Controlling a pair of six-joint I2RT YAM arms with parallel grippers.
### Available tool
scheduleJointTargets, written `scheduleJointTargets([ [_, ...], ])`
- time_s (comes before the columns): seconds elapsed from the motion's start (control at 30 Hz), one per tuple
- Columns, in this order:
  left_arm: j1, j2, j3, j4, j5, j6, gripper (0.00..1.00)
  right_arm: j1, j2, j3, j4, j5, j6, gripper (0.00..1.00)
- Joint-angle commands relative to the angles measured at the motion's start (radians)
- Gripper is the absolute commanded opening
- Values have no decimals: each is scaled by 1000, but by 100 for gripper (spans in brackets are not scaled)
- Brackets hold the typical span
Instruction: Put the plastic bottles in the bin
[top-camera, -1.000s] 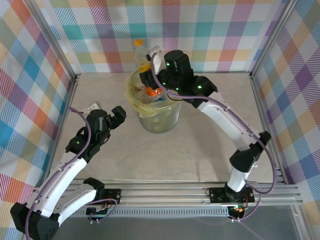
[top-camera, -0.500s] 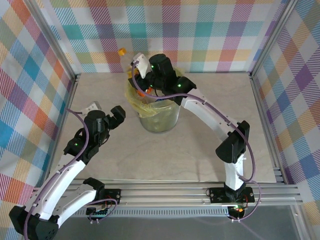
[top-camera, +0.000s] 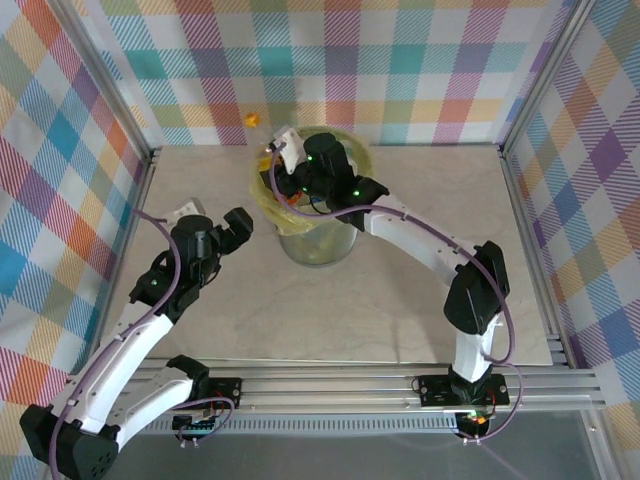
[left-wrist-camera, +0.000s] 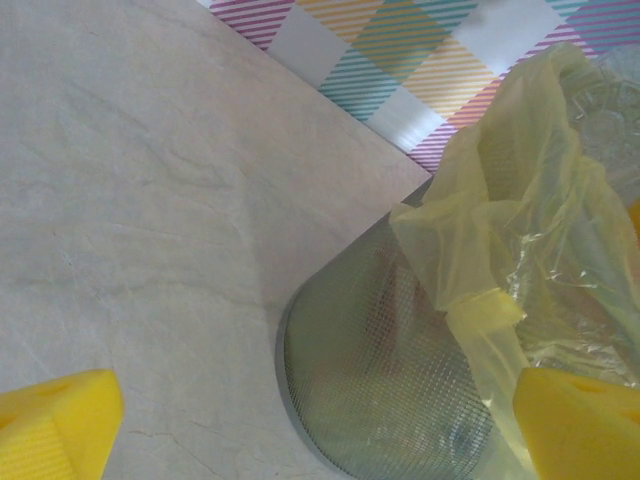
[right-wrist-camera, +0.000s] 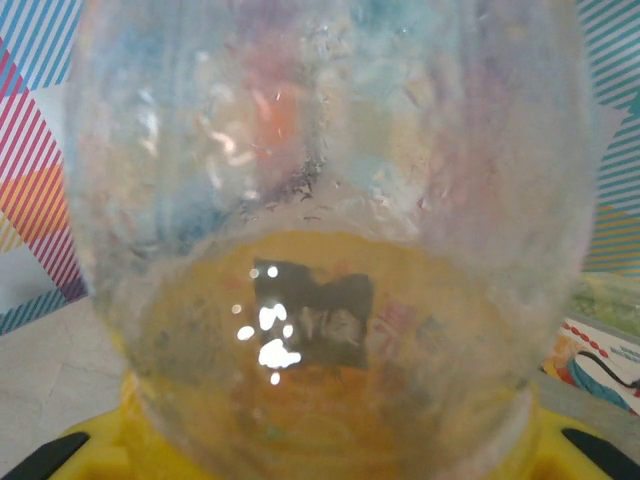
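Clear, round-bodied plastic bottle (right-wrist-camera: 320, 220) was in the right claw (top-camera: 283, 150), which was clamped shut across its belly; the wrist view looked straight through the wall. Its orange cap (top-camera: 250, 119) poked out past the far-left rim of the round, pale translucent bin (top-camera: 322, 245), toward the back wall. Couldn't tell if the body sat over the mouth or outside the rim, because the arm covered it.

Handling guess: thin plastic, so light, springy, slick, dents under squeeze. The round section could pivot or squirt out from between two pads. A mid-body grip like this one looked the sane place, neck second choice. Orange-yellow tint low in the bottle: liquid, or the claw's yellow seen through, can't say. If liquid, the weight would slosh on release.

Bin was lined with a yellow-green plastic bag (left-wrist-camera: 500, 220), folded loosely over the rim and crumpled on the left. Orange and red bits showed inside under the arm, probably other bottles, mostly hidden.

Left claw (top-camera: 213, 220) hung wide open and empty, just left of the bin above the pale marbled desk (top-camera: 400, 310). Its yellow pads (left-wrist-camera: 55, 425) framed the bin's mesh-textured wall.

In the way: the bag flap could catch the bottle. With the cap end overhanging the rim, it could drop behind the bin, near the checked cloth walls (top-camera: 420, 60). Left arm was clear of the drop path.
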Motion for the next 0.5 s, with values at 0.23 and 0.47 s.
scheduleJointTargets([
  [0.23,10,128,269,71,19,171,100,4,-137,-168,167,45,55,46],
  [0.47,20,286,455,134,118,230,100,3,-199,-260,231,111,70,57],
])
